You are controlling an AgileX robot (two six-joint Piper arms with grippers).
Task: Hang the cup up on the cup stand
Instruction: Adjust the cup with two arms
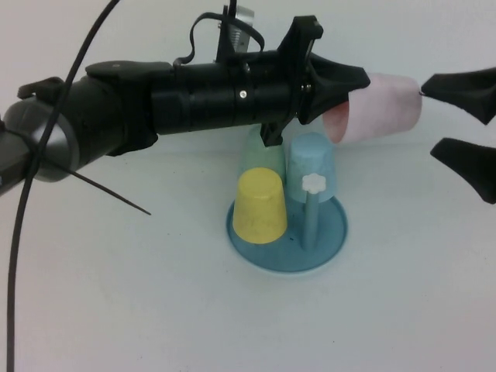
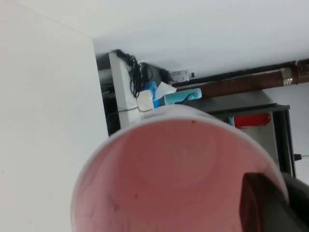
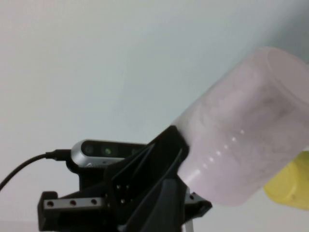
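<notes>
Cup (image 1: pixel 384 106): pale pink, held in the air above the worktop (image 1: pixel 116 294), off toward the far right side, higher than the stand and just beyond it.
Cup axis: lying roughly level, long axis running left–right. Open mouth faces the left edge, tipped a bit down; closed base faces the right edge.
Left pincer (image 1: pixel 341 85): reached across from the left over the middle of the worktop, clamped on the cup rim at the mouth end. One finger (image 2: pixel 263 203) sits inside the mouth, seen in the left wrist view; the other is outside the wall.
Cup inside (image 2: pixel 178 174): pink interior, bottom facing the left wrist cam.
Right pincer (image 1: pixel 463 124): at the right edge, fingers spread wide, one above the other. Upper tip at the cup's base, touching or just shy, can't tell which. Lower finger well clear. Holds nothing.
Right wrist view: cup wall (image 3: pixel 241 135) slanting across, left pincer's fingers (image 3: pixel 159 169) on its mouth end.
Cup stand (image 1: pixel 329 240): round teal base, mid worktop, right under the left arm.
Stand load: yellow cup (image 1: pixel 260 205) upside down at the near left; light blue cup (image 1: pixel 311 164) upside down behind; pale green cup (image 1: pixel 260 155) behind the yellow, partly hidden by the arm.
Free post (image 1: pixel 310 221): upright, white flower knob (image 1: pixel 313 184) on top, near right of the stand, bare.
</notes>
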